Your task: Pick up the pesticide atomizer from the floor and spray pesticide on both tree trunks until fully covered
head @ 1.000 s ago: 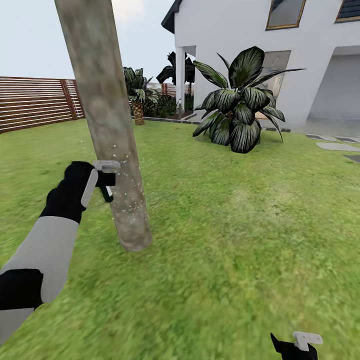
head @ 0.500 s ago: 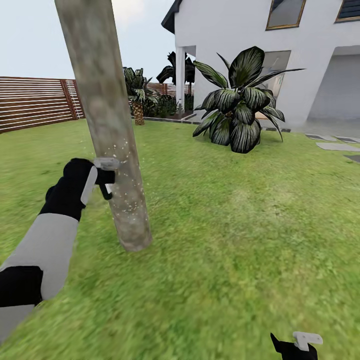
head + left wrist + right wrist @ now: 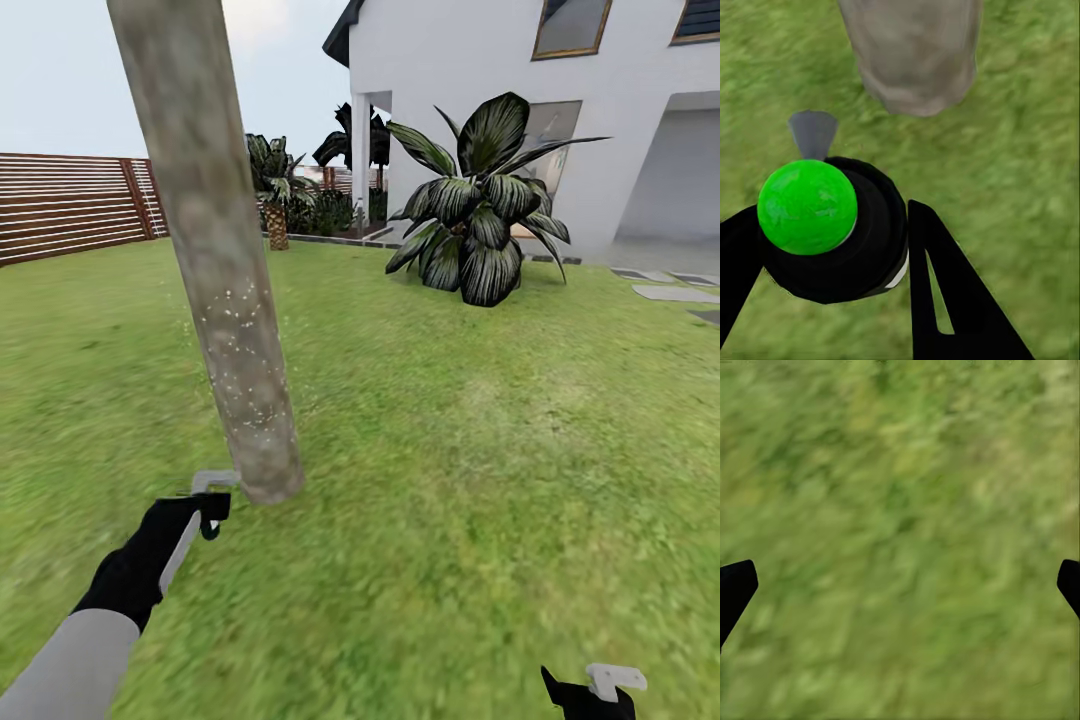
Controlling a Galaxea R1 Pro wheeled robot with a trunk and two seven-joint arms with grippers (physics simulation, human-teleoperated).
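A thick, leaning, grey-beige tree trunk [image 3: 225, 300] rises from the grass on the left, with white specks across its lower half. My left gripper [image 3: 205, 510] is low, just left of the trunk's base, and is shut on the pesticide atomizer [image 3: 212, 488]. In the left wrist view the atomizer [image 3: 832, 232] is a round black bottle with a bright green top and a grey nozzle. It sits between the dark fingers [image 3: 945, 300] and points at the trunk's foot [image 3: 915, 52]. My right gripper [image 3: 590, 690] hangs at the bottom right over grass. Its fingertips [image 3: 735, 589] are spread wide with nothing between them.
A large dark-leaved plant [image 3: 480, 215] stands ahead on the right, in front of the white house [image 3: 620, 120]. A brown slat fence [image 3: 70, 205] closes the left side, with a short palm [image 3: 275, 205] beyond the trunk. Grey stone slabs [image 3: 675, 293] lie far right. Open lawn surrounds the trunk.
My left arm has dropped with the atomizer from mid-trunk height to the trunk's base. The right arm and the view have not moved.
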